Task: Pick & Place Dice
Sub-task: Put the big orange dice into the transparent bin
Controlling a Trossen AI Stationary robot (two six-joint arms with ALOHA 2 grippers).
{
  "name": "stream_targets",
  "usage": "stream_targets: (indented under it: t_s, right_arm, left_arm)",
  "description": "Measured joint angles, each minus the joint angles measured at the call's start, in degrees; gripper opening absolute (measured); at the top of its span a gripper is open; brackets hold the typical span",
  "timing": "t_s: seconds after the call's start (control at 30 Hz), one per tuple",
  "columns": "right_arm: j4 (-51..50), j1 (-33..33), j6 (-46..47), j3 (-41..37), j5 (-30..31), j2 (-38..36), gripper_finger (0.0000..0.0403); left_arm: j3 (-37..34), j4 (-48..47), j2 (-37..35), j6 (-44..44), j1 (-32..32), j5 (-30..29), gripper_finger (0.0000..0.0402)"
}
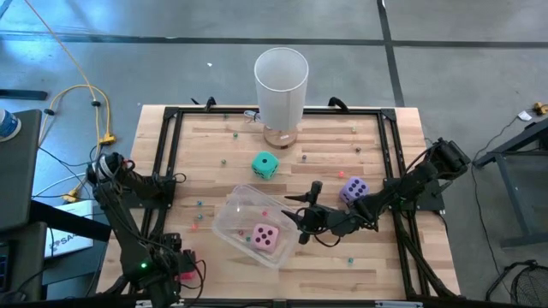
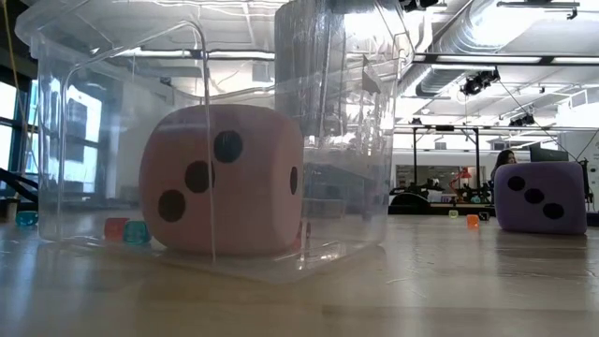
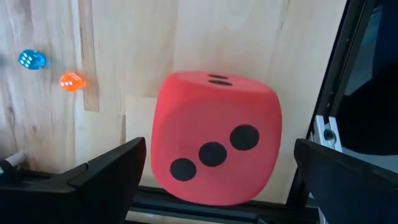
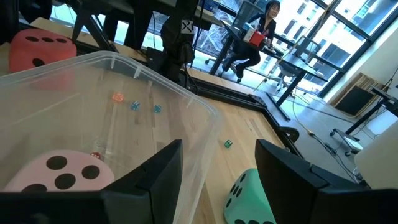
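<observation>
Low view first, nearest to me: the clear plastic bin (image 2: 215, 140) fills most of the frame, and the pink die (image 2: 222, 180) sits inside it on the floor of the bin, three pips facing me. Off at 3 o'clock from the bin, farther back, I see the purple die (image 2: 541, 197) resting on the wooden table (image 2: 421, 300). A few tiny coloured beads (image 2: 126, 230) lie behind the bin.

From overhead, I have the left gripper (image 1: 175, 267) parked at the table's 7 o'clock corner, jaws spread wide with the red die (image 1: 184, 272) just ahead of them; the left wrist view shows the red die (image 3: 214, 146) sitting on the wood between the two dark fingers (image 3: 109, 171), with a gap on each side, so nothing is held.

The right gripper (image 1: 301, 216) hangs near the table's centre, at the 3 o'clock edge of the bin, fingers partly apart. In its wrist view the bin's rim, the table and the teal-green die show beyond the fingers (image 4: 155, 174), with only air between them, so it grips nothing. The purple die lies just behind that gripper, beside the right arm.

Farther out toward 12 o'clock, the teal-green die (image 1: 265, 165) rests alone on the table, and beyond it a tall white cylinder (image 1: 281, 85) stands at the far edge. A seated person (image 4: 258, 31) shows in the room beyond.
</observation>
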Motion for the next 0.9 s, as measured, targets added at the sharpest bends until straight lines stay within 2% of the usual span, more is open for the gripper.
stream_targets:
  t_s: [0.73, 0.9]
  right_arm:
    - [-0.5, 0.0, 0.0, 0.0, -0.3, 0.0, 0.0192]
    - [-0.5, 0.0, 0.0, 0.0, -0.3, 0.0, 0.0192]
  left_arm:
    - [-1.2, 0.8, 0.0, -1.8, -2.0, -1.5, 0.0400]
    - [-2.4, 1.2, 0.0, -1.7, -2.0, 0.5, 0.0400]
